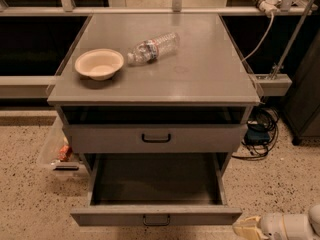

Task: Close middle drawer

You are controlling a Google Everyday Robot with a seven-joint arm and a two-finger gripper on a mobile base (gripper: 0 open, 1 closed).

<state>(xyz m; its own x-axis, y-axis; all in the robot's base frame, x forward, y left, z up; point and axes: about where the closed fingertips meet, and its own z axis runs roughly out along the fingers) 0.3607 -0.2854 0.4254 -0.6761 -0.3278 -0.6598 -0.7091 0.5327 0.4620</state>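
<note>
The middle drawer (pixel 156 215) is pulled far out of the grey cabinet, and its empty inside shows from above. Its low front carries a small black loop handle (pixel 156 220) at the centre. The taller top drawer (pixel 156 138) above it is pushed in. The lowest drawer is hidden under the open one. My gripper (pixel 246 229) is at the bottom right corner of the view, a white arm with a pale tip. It is just right of the open drawer's front right corner and apart from it.
On the cabinet top (pixel 200 79) stand a beige bowl (pixel 99 64) and a plastic bottle (pixel 152 47) lying on its side. Cables (pixel 260 134) lie on the floor at the right. A clear bin (pixel 57 151) sits at the cabinet's left.
</note>
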